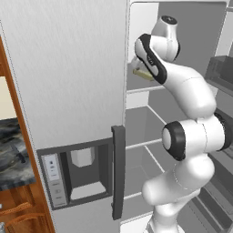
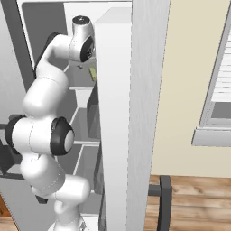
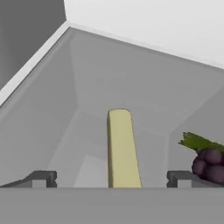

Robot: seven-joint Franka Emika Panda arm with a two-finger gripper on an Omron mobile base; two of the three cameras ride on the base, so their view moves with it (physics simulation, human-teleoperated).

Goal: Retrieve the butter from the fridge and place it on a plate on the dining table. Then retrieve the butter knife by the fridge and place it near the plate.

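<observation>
**Gripper spread over butter on upper fridge shelf**

I have the arm reaching into the open right compartment of the fridge [image 1: 68, 82], hand at the level of the top shelf [image 3: 100, 87]. In the hand view the gripper [image 3: 111, 179] has its fingers [image 3: 41, 178] spread wide, one tip at each side, nothing pinched between them.

The butter [image 3: 121, 148] lies flat on that shelf, lengthwise between the two tips and apart from both; its near end runs under the bottom of the hand view. From the left base view I see the butter [image 1: 142, 73] as a pale sliver just beside the hand.

A bunch of dark grapes [image 3: 209, 162] with a green stem sits on the same shelf, towards its right edge, near the right fingertip.

Left fridge door shut, dispenser panel [image 1: 75, 175] and dark handle [image 1: 118, 172] facing the camera.
</observation>
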